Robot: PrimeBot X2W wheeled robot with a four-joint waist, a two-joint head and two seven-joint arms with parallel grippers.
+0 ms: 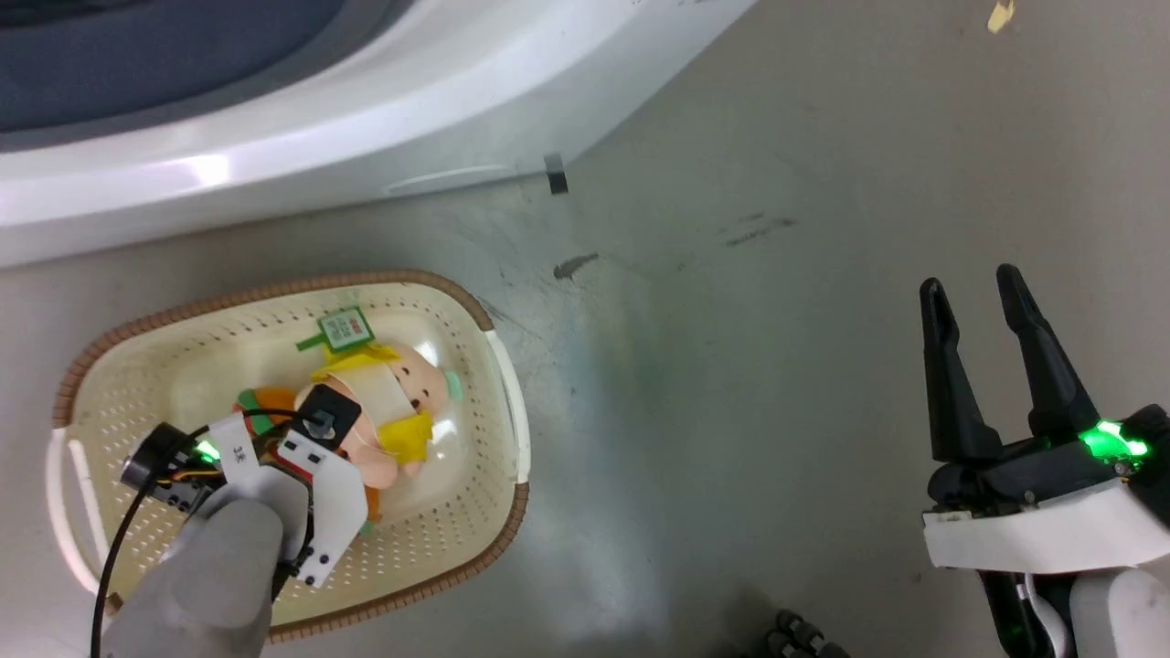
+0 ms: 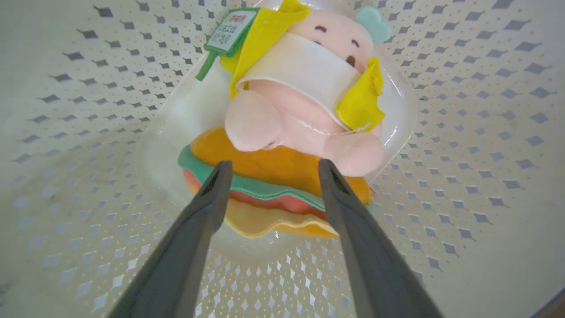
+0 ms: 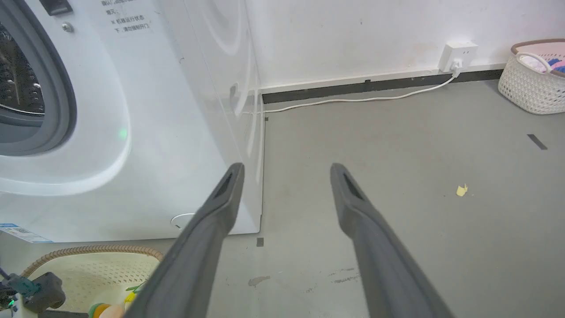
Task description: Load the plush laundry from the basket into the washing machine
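Inside the basket [image 1: 274, 289], set on the floor [image 1: 731, 384] just beside the washing machine [image 1: 274, 137], the plush laundry [image 1: 407, 393] lies face up. The left gripper [image 2: 273, 164] hovers over its hamburger end with fingers [image 2: 194, 229] spread, clasping nothing. The right gripper [image 1: 969, 280] hangs well apart above the floor, likewise released and empty.

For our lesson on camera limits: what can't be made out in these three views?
- Head view: the plush toy's hamburger base, largely covered by the left arm.
- Head view: the green tag's print, too small.
- Right wrist view: the washing machine's drum, cut by the left edge.
- Right wrist view: the far basket's contents, small, cut by the right edge.
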